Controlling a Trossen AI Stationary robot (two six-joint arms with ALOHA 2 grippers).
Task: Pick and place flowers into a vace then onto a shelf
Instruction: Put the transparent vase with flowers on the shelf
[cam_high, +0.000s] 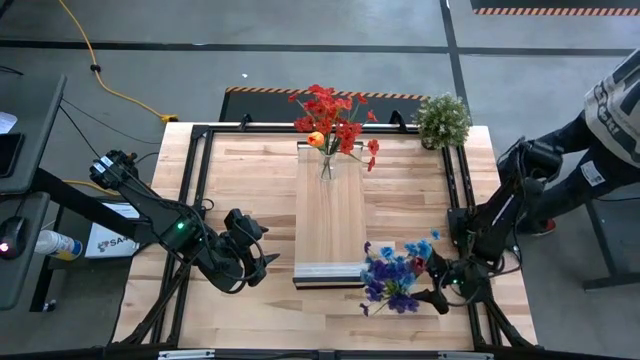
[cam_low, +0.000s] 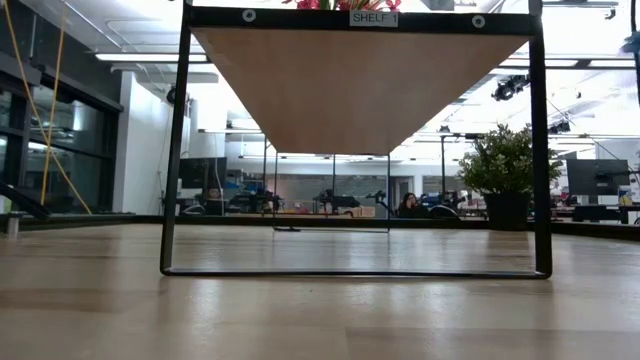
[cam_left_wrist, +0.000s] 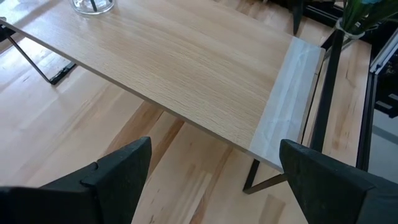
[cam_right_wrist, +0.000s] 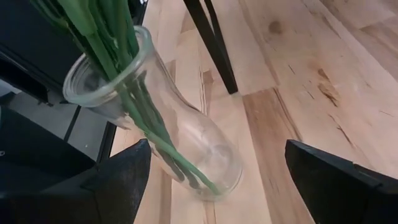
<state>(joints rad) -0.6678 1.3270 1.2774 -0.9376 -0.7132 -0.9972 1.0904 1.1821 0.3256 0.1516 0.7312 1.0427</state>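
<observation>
Flowers (cam_high: 335, 125) in a glass vase stand at the shelf's (cam_high: 330, 215) far end.
Right gripper (cam_high: 440, 290), jaws spread and empty, faces a second vase (cam_right_wrist: 180, 146) of blue blooms; potted plant (cam_high: 442, 120) beyond.

The left tool (cam_high: 247, 262) hangs high over the worktop's near left part, fingers (cam_left_wrist: 118, 180) spread wide, gripping nothing. The right tool (cam_high: 440, 290) sits near the near right corner, fingers (cam_right_wrist: 336, 180) likewise apart.

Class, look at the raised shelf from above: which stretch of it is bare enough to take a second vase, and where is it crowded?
The shelf is bare from the red flowers' vase at its far end to the pale strip at its near end. Beside that near end it is crowded: the vase of blue flowers and the right gripper.
</observation>
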